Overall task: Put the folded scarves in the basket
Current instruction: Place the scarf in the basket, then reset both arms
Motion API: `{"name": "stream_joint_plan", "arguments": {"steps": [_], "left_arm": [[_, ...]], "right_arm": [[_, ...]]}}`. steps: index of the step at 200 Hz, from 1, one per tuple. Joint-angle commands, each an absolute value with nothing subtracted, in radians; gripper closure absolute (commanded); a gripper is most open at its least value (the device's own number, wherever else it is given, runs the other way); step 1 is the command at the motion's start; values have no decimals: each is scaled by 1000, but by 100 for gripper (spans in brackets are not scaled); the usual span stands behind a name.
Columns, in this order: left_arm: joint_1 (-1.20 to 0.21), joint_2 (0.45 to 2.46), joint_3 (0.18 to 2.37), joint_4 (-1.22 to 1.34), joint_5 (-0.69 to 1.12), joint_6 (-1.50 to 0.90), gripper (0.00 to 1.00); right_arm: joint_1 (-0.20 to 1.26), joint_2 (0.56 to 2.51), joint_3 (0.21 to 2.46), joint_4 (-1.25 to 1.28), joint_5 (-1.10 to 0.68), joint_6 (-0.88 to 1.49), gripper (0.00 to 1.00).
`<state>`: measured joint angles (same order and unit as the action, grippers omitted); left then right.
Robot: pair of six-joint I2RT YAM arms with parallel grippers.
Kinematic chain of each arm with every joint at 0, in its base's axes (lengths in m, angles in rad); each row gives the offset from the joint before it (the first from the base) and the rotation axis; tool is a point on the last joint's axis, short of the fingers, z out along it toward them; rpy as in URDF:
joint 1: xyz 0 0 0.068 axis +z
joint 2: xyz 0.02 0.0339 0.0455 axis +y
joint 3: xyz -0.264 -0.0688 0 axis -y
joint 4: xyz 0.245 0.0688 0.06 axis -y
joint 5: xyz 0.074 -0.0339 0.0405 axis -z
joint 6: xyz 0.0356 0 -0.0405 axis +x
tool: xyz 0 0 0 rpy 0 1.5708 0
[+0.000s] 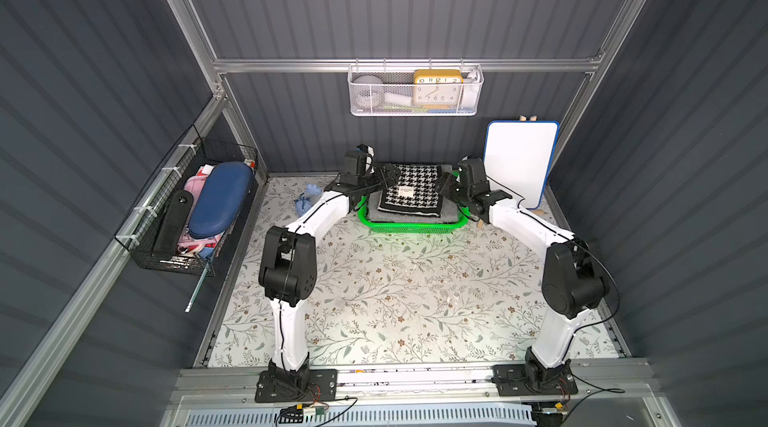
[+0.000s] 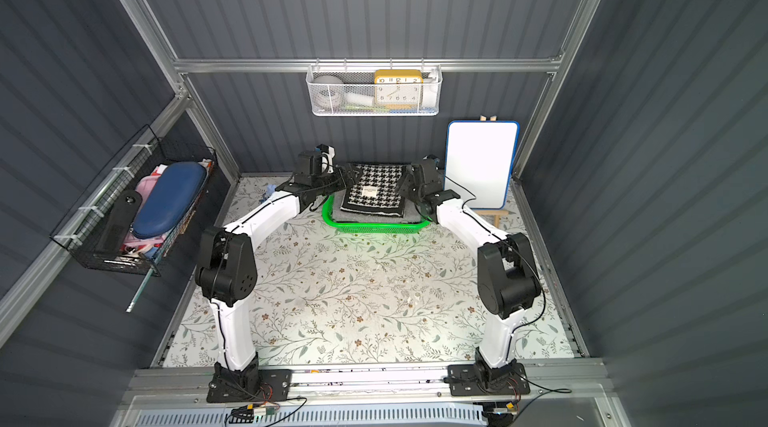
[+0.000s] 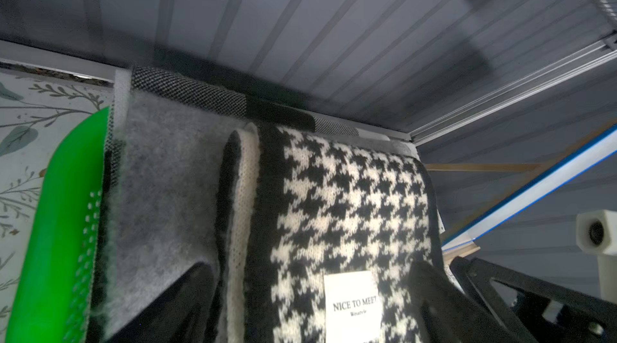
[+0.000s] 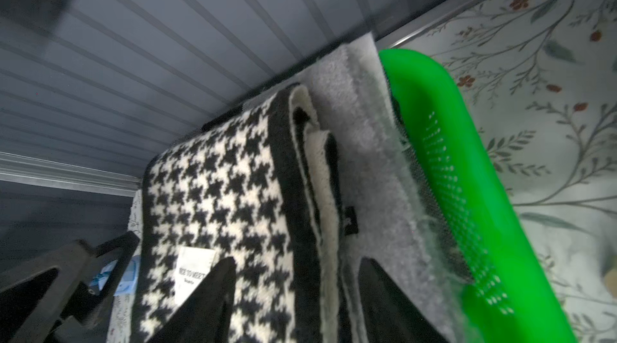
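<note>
The folded scarf (image 1: 415, 190) (image 2: 376, 192), black-and-white houndstooth with a white label, lies flat on a grey folded cloth (image 1: 415, 217) inside the green basket (image 1: 409, 228) (image 2: 374, 230) at the back of the table. My left gripper (image 1: 384, 179) (image 3: 310, 304) is at the scarf's left edge, open, with its fingers spread wide over scarf (image 3: 350, 197) and grey cloth (image 3: 160, 174). At the scarf's right edge my right gripper (image 1: 446, 187) (image 4: 297, 304) is open as well, one finger over the houndstooth (image 4: 217, 191), the other over the grey cloth (image 4: 367, 157). Neither holds anything.
A whiteboard (image 1: 519, 163) on a small easel stands just right of the basket, close to my right arm. A white wire basket (image 1: 415, 92) with a clock hangs on the back rail. On the left wall hangs a black wire basket (image 1: 195, 213). A blue crumpled item (image 1: 305, 198) lies at the back left.
</note>
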<state>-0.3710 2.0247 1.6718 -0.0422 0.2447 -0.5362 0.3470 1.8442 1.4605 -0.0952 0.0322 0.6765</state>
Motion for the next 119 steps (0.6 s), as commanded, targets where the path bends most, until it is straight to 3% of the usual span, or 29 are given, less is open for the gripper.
{"name": "stream_joint_plan", "arguments": {"steps": [1, 69, 119], "left_arm": [[-370, 1919, 1630, 20, 293, -494, 1], [-377, 1616, 1361, 180, 439, -462, 1], [-390, 1341, 1119, 219, 376, -445, 1]], "right_arm": [[347, 1784, 1466, -122, 24, 680, 35], [350, 1414, 1173, -108, -16, 724, 35], [348, 1010, 903, -165, 76, 708, 35]]}}
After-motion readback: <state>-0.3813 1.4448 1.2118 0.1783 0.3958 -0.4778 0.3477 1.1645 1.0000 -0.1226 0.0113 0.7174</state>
